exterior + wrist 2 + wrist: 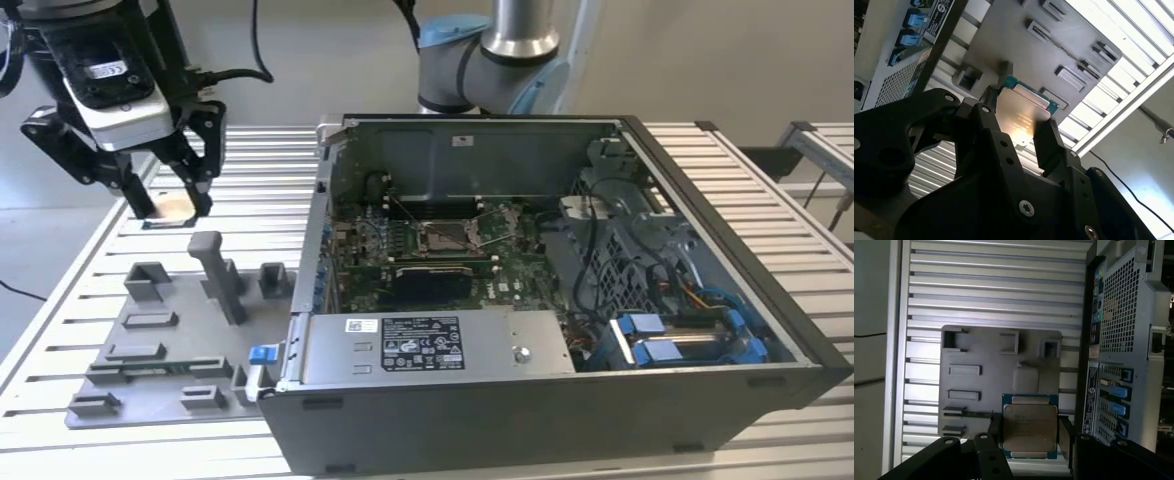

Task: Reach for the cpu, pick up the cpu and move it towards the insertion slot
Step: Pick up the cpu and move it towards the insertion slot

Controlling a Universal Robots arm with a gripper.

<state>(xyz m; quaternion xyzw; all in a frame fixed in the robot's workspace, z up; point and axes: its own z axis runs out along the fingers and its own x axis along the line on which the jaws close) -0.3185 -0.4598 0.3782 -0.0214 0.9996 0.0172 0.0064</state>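
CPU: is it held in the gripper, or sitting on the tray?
Held. In the first wrist view the gripper clamps opposite edges of the cpu, which appears lifted off the grey tray.

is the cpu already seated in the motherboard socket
No, in the exterior view the cpu is clamped in the gripper over the slatted table, outside the computer case that holds the insertion slot.

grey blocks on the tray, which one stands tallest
The narrow upright post near the middle of the tray. It rises well above the other blocks around it, which are all clearly shorter.
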